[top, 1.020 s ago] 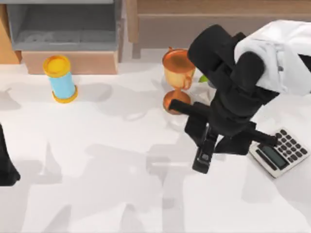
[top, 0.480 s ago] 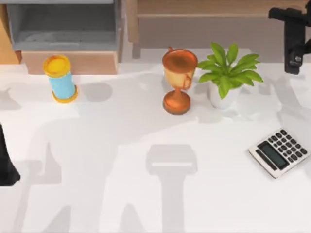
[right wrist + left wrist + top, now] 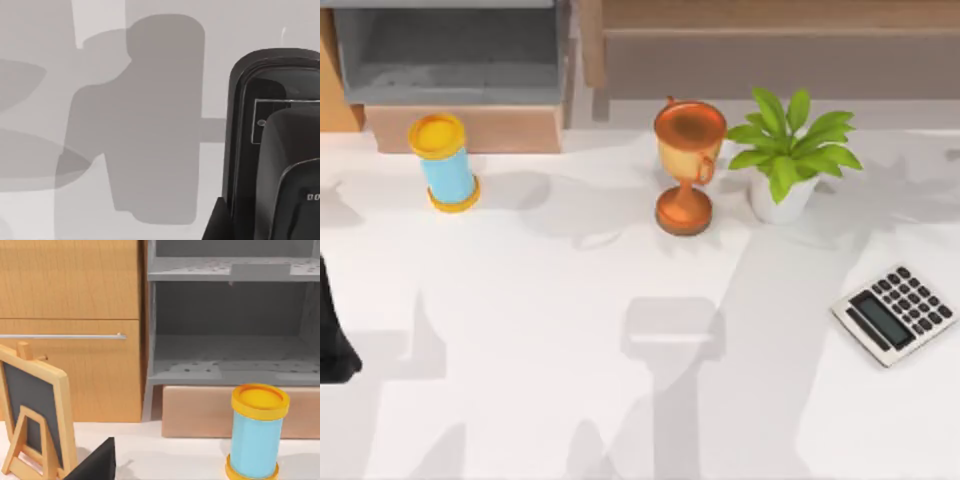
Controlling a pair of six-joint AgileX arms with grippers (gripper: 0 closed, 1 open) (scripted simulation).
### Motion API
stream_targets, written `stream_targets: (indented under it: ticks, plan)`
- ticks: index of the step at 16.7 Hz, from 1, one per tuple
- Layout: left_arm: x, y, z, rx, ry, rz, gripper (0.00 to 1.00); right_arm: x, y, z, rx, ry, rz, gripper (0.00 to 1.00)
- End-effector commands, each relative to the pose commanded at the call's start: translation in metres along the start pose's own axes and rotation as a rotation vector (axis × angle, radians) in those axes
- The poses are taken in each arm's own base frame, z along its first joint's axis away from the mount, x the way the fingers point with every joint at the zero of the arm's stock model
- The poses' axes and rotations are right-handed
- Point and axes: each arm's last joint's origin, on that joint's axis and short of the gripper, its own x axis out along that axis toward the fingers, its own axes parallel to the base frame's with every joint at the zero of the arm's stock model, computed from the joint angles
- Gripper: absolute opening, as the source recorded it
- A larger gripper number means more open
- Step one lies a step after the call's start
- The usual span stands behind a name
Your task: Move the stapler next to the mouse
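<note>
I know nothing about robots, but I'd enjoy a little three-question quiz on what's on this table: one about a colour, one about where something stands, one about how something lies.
1. What colour is the lid of the blue canister?
A) red B) yellow C) black

2. In the top view, what stands just to the right of the trophy?
A) the blue canister B) a teapot C) the potted plant

3. How does the calculator lie?
A) flat, keys up B) on its edge C) face down

Answers:
1 B, since the lid on the blue body is yellow in both the top view and the left wrist view.
2 C, since the green leaves rise right beside the trophy's cup.
3 A, since its screen and rows of keys face the overhead camera.
</note>
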Motion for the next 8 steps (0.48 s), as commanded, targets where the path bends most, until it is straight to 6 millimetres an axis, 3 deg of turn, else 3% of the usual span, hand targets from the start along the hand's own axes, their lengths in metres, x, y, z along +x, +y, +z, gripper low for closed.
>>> stream_targets:
  ticks: [8]
  plan:
    - [0.0, 0.0, 0.0, 0.0, 0.0, 0.0, 1.0, 0.0067, -0.0023, 0.005, -0.026, -0.007, -0.004, 0.0]
